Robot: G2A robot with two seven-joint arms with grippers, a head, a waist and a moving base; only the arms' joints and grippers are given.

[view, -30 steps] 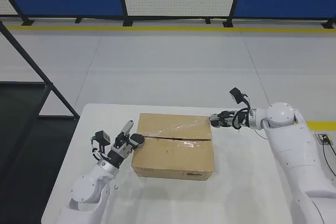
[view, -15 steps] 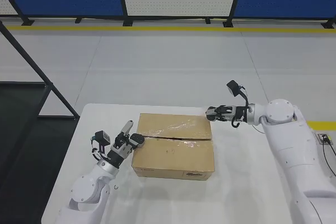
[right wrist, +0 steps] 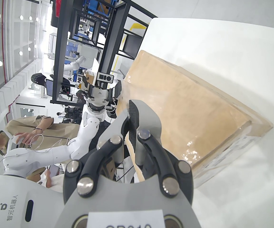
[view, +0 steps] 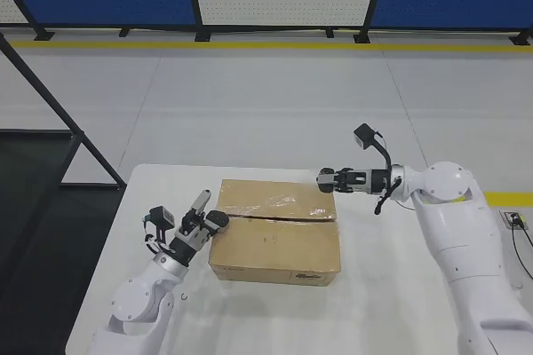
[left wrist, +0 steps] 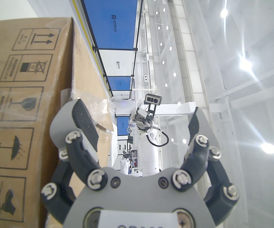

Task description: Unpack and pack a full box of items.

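**Cardboard box sealed on the surface, one tool spread, one clenched**

Brown cardboard is taking up the middle of the white surface (view: pixel 382 293): the box (view: pixel 275 232) is sitting flat with its flaps down, and a strip of clear tape (view: pixel 275 216) is running along the seam between them.

At the box's left end, the left tool (view: pixel 210 209) is hovering near the top edge with its fingers spread wide and nothing between them. In its own wrist view, the left tool (left wrist: pixel 139 122) is showing one ribbed pad (left wrist: pixel 84 122) right at the box's (left wrist: pixel 20 84) upper edge, where crumpled tape (left wrist: pixel 99 106) is curling over the corner. I cannot tell whether that pad is pressing on the cardboard or sitting just off it. The other finger is standing out in free air.

The right tool (view: pixel 322 180) is hanging over the box's far right corner. Seen from its wrist, the right tool (right wrist: pixel 130 110) is clenched, with the pads pressed together and nothing visibly pinched, and it is pointing along the box's (right wrist: pixel 187 110) top.

From above, both arms are bracketing the box. The left wrist view is adding the handling symbols printed on the box's end. The right wrist view is giving the glossy tape wrapping the near corner, the surface (right wrist: pixel 222 48) beyond, and the left tool (right wrist: pixel 101 93) far across the lid.
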